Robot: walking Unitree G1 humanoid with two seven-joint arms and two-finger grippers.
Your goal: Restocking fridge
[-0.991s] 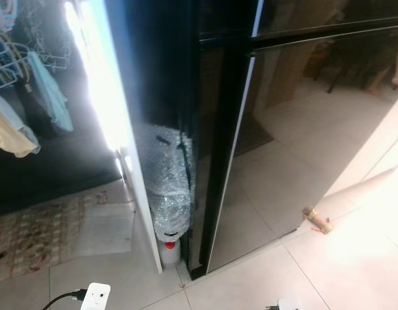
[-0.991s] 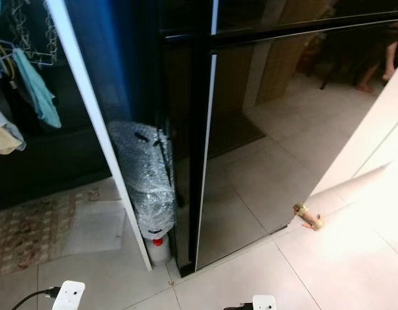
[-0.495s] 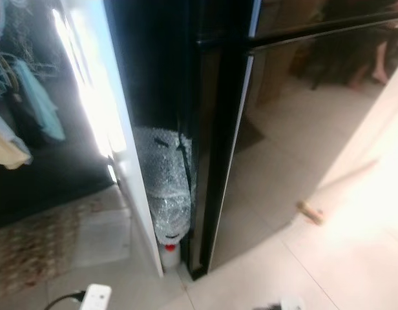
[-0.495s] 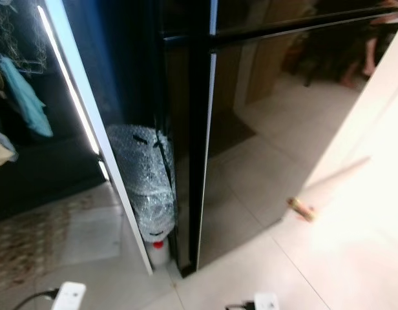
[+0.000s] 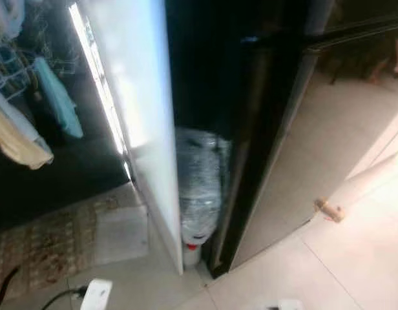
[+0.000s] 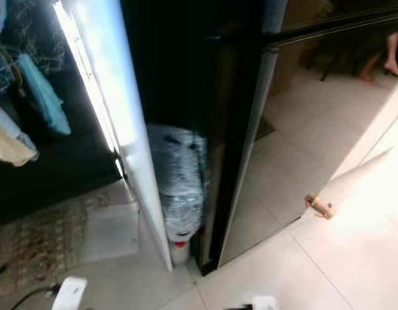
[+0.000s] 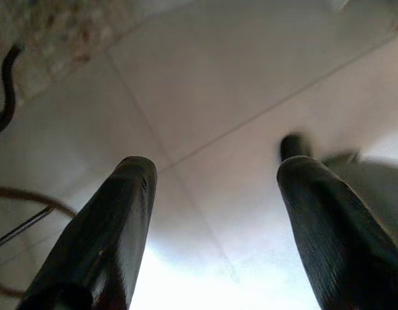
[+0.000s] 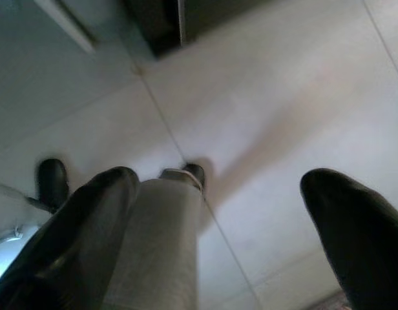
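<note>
Fridge is glossy black, doors closed, mirroring the pale floor tiles. Squeezed between it and a white panel stands a crinkly bubble-wrapped bundle with a red cap near the floor. Both claws hang low over tiles, left claw and right claw spread apart, holding nothing. No readable labels.

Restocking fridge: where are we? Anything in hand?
Nothing looks done yet. The fridge is shut, its dark door facing the room. Both end effectors, left and right, hang open over the floor tiles, holding nothing. A bubble-wrapped bottle stands wedged between the fridge and a white panel. Fetching, opening and loading all remain.
</note>
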